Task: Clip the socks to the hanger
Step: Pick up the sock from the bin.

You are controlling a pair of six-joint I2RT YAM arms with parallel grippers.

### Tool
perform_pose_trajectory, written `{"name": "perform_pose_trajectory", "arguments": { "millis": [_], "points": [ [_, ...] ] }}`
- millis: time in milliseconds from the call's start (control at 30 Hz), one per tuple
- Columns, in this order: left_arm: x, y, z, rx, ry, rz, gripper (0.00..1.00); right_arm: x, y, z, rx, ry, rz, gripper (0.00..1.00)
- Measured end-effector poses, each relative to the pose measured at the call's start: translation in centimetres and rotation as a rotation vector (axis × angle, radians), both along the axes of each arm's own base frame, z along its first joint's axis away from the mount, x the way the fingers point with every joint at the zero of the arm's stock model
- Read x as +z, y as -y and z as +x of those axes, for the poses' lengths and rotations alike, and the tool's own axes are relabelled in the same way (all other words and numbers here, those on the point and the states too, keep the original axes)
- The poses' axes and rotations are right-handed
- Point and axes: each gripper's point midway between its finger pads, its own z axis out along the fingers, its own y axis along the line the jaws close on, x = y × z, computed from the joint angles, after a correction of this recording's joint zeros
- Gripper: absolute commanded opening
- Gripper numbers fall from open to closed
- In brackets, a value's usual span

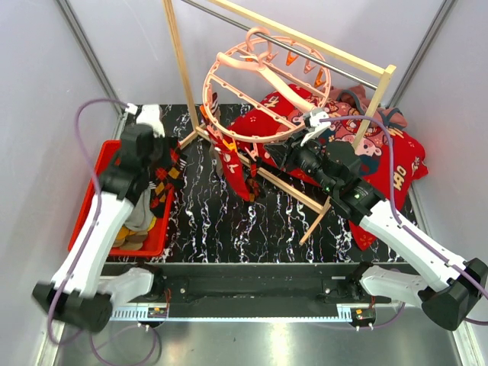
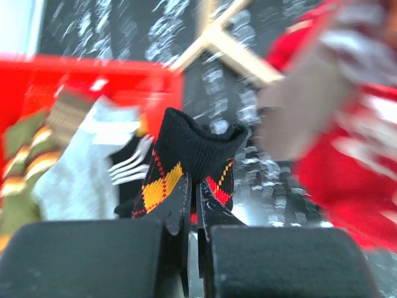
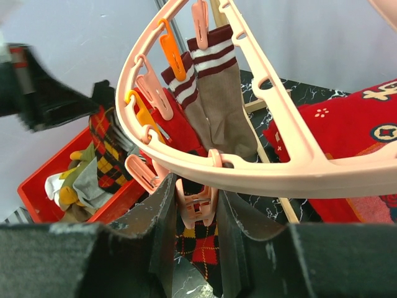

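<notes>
Left gripper (image 2: 193, 197) clamps argyle sock (image 2: 193, 149), cuff pointing beyond fingertips; right gripper (image 3: 193, 197) pinches pink clip (image 3: 197, 210).

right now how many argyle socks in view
2. One argyle sock is in the left jaws by the red bin; the other hangs below the hanger near the right jaws. The bin may hide more.

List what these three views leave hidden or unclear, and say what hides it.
- Top view: the left arm covers much of the bin.
- Left wrist: blur smears everything right of the argyle sock.
- Right wrist: the fingers hide the clip's mouth, so whether it bites a sock is unclear.
</notes>
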Motion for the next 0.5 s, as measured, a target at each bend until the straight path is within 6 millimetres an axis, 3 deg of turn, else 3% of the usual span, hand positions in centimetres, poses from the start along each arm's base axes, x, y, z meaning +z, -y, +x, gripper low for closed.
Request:
{"name": "perform_pose_trajectory", "arguments": {
  "millis": [333, 500],
  "points": [
    [9.3, 8.0, -6.8, -0.368, 0.385, -0.208, 0.00, -0.2, 0.0, -0.1, -0.001, -0.034, 0.017, 0.00],
    [12.1, 11.9, -9.8, -0.556, 0.480, -0.340, 0.00, 0.3, 0.0, -0.3, -0.001, -0.048, 0.021, 0.00]
  ]
}}
